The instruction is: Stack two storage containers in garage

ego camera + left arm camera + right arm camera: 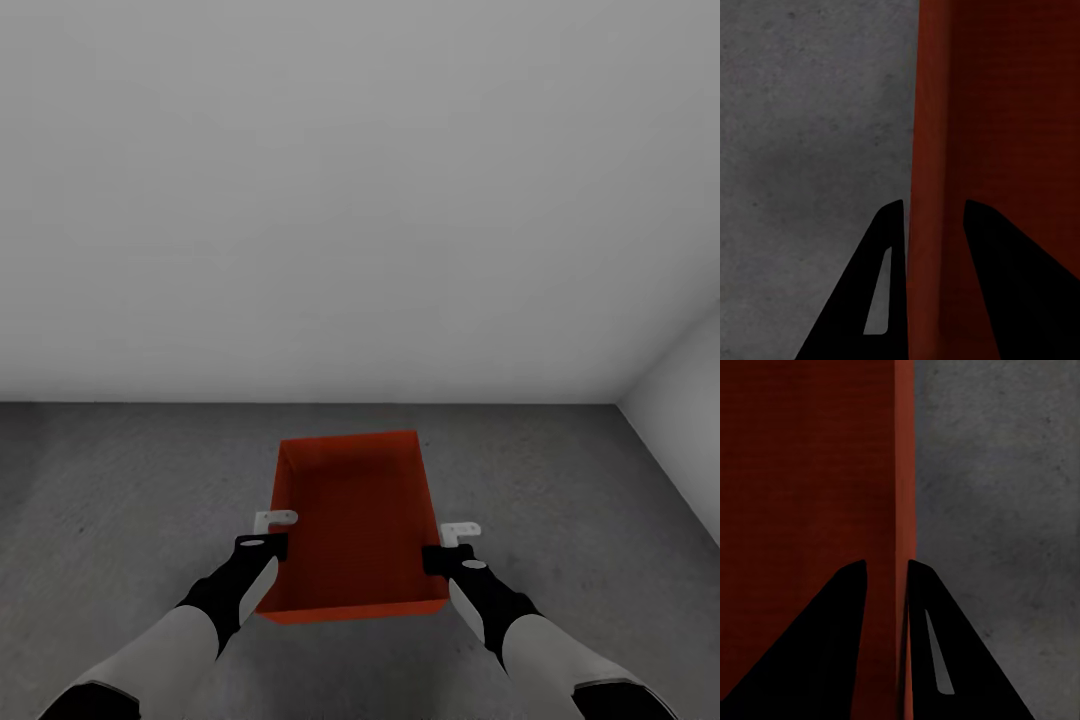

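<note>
A red-orange open-top storage container [350, 520] sits low over the dark speckled garage floor [120, 500], its long side pointing away from me. I cannot tell whether it touches the floor. My left gripper [268, 535] is shut on its left wall, one finger inside and one outside. My right gripper [450, 545] is shut the same way on its right wall. In the left wrist view the fingertips [894, 214] straddle the red wall [937, 112]. In the right wrist view the black fingers [855, 577] pinch the thin rim [904, 472]. The bin's inside looks empty.
A plain light-grey wall [350, 200] stands a short way ahead. A second grey wall [680, 420] closes the right side and meets it at a corner. Bare concrete [810, 112] stretches to both sides of the bin.
</note>
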Motion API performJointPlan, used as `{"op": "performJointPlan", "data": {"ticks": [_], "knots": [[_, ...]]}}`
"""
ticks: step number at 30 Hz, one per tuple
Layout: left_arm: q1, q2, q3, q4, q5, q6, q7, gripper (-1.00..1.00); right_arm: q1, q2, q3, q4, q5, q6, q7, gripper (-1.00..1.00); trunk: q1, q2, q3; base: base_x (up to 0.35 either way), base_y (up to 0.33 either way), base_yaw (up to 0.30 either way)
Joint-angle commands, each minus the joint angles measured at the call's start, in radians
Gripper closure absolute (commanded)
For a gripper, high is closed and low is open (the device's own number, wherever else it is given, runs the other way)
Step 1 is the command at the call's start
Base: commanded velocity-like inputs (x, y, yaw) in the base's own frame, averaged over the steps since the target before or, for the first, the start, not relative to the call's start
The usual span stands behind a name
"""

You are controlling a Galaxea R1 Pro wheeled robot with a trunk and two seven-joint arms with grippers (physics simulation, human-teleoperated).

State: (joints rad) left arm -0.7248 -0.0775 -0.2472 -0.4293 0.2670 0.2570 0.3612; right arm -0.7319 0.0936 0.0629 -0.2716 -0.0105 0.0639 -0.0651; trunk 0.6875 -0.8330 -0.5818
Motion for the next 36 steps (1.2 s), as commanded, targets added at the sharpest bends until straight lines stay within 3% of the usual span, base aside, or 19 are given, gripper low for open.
{"op": "performJointPlan", "data": {"ticks": [1, 27, 36], "knots": [[-0.001, 0.001, 0.0, -0.019, 0.011, 0.001, -0.002, 1.0, 0.0, 0.0, -0.003, 0.0, -0.017, 0.006, -0.007, 1.0, 0.004, -0.008, -0.004, 0.0, 0.0, 0.0], [-0.001, 0.001, 0.0, -0.019, 0.011, 0.001, -0.001, 1.0, 0.0, 0.0, -0.003, 0.0, -0.017, 0.004, -0.009, 1.0, 0.104, -0.19, -0.086, 0.0, 0.0, 0.0], [-0.001, 0.001, 0.0, -0.019, 0.011, 0.001, -0.001, 1.0, 0.0, 0.0, -0.003, 0.0, -0.017, 0.01, -0.01, 1.0, 0.138, -0.253, -0.114, 0.0, 0.0, -0.215]]}}
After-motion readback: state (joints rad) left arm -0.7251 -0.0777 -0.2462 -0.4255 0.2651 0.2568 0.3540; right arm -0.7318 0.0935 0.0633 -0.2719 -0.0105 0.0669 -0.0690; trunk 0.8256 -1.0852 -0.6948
